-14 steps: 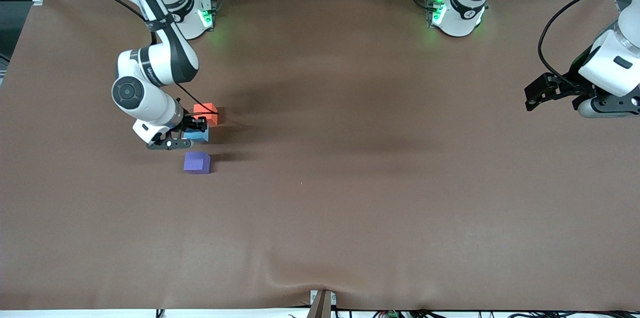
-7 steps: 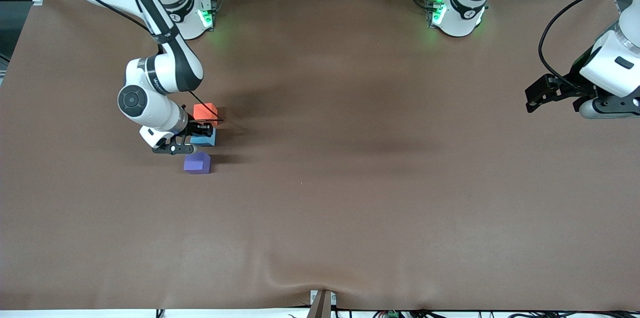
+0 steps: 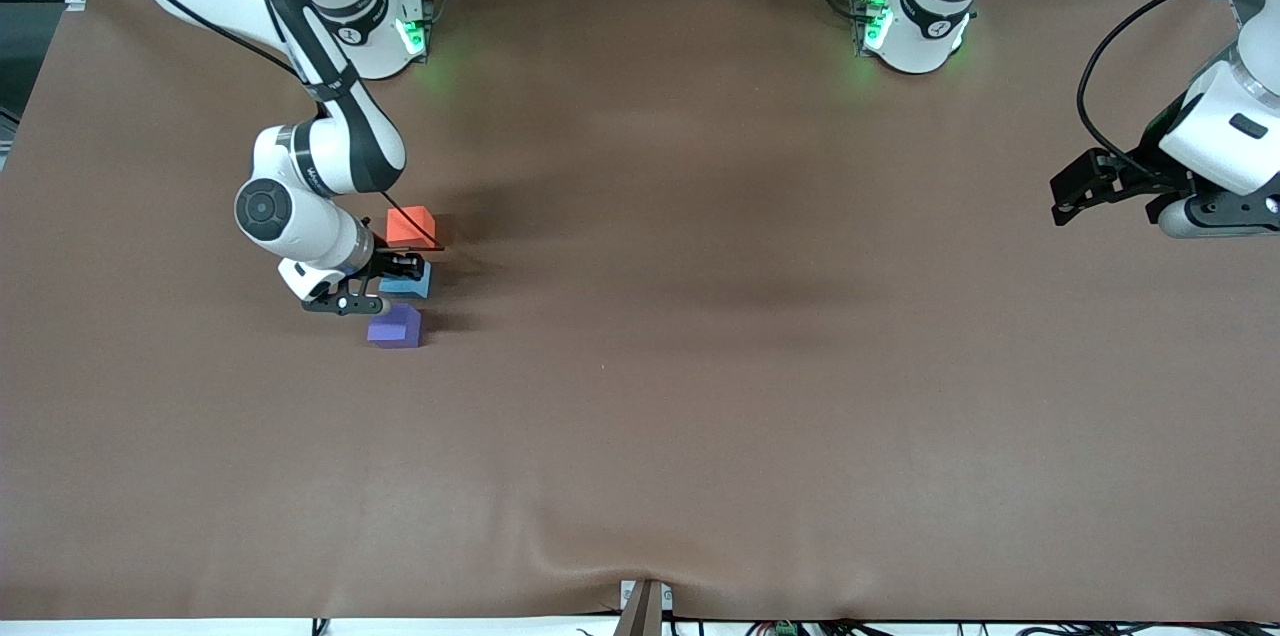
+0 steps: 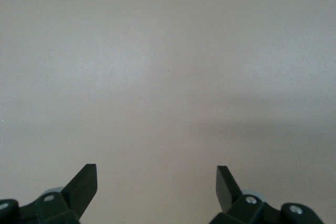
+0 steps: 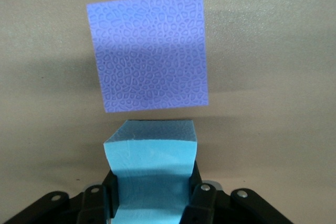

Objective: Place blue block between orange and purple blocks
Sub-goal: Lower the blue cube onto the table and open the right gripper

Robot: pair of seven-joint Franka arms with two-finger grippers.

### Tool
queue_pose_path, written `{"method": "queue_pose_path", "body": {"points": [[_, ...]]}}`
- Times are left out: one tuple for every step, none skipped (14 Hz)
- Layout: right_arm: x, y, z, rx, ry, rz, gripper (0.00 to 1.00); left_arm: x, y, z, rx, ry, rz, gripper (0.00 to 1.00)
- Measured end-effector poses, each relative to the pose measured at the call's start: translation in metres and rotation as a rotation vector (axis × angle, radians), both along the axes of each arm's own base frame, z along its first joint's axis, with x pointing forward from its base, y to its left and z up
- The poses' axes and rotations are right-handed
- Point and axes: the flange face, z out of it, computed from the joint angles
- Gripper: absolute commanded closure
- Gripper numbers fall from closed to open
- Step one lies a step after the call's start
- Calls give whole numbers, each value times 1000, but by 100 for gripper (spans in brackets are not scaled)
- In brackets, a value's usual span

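Blue block clamped in right end effector, left end effector apart

A brown cloth covers the desk. On it lie the orange block and, nearer the front camera, the purple block. Between them sits the blue block.

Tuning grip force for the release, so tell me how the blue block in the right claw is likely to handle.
The blue block bulges inward where the right claw pinches it, so it is probably soft foam that gives under pressure. Its matte, rough-cut face suggests it is light and not slippery. As a flat-sided cube like the purple block, it should sit without rolling.
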Motion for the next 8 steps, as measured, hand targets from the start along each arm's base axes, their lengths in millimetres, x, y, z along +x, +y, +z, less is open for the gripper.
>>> {"method": "queue_pose_path", "body": {"points": [[0,0,0,0,0,0,66,0,0,0,0,0,0,0],[0,0,0,0,0,0,66,0,0,0,0,0,0,0],[0,0,0,0,0,0,66,0,0,0,0,0,0,0],[0,0,0,0,0,0,66,0,0,0,0,0,0,0],[0,0,0,0,0,0,66,0,0,0,0,0,0,0],[1,0,0,1,-2,2,67,0,0,0,0,0,0,0],[1,0,1,2,-8,7,67,0,0,0,0,0,0,0],[2,0,1,3,-14,15,67,0,0,0,0,0,0,0]]}}
